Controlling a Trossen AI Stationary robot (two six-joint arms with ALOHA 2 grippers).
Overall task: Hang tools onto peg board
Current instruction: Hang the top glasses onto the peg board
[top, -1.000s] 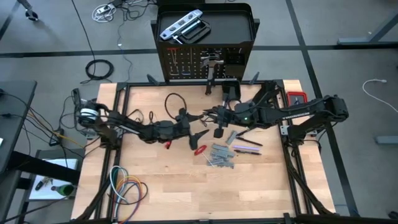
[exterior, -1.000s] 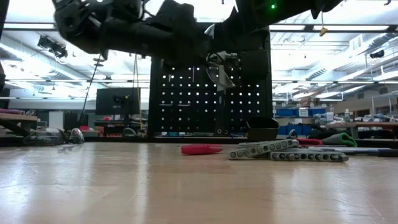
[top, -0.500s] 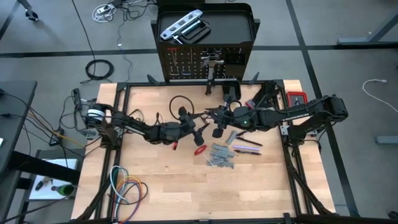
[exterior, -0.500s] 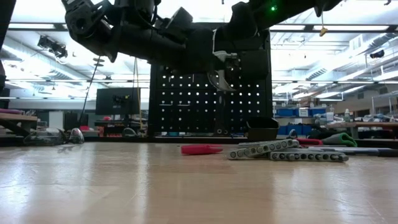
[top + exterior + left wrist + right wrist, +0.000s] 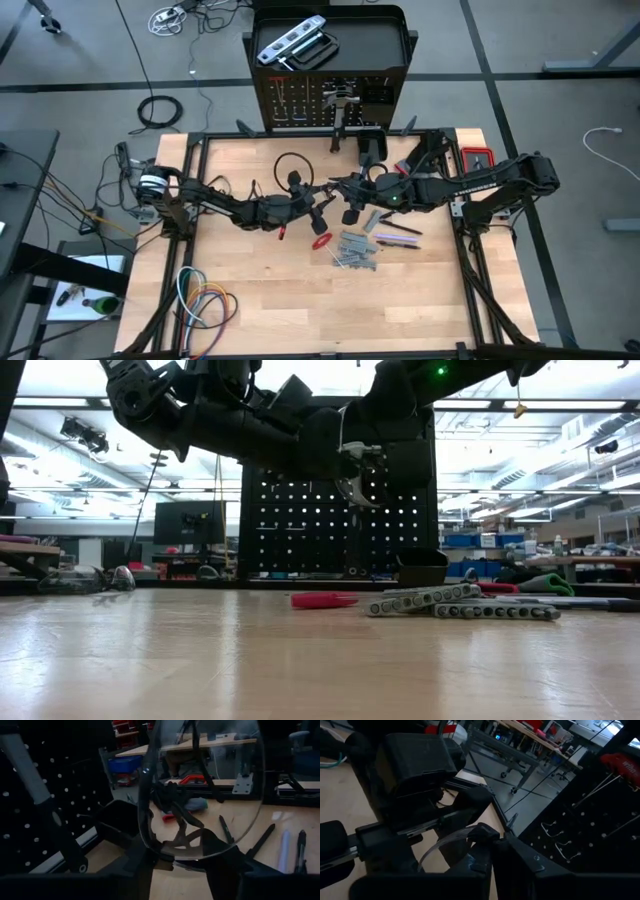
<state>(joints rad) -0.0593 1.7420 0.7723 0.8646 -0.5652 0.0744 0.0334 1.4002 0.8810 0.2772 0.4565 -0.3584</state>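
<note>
The clear curved piece is between the left claw's closing fingers. The right claw's grip is on that piece. Release is best withheld until the left claw's hold is firm.

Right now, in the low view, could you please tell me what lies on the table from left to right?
Red-handled pliers → grey perforated bars → a green-handled tool at far right, all lying in front of the peg board.

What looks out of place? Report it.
The silver level lies flat on the stand's top tray, not hung on the peg board. The left gripper and right gripper meet midair at a clear lens.
</note>
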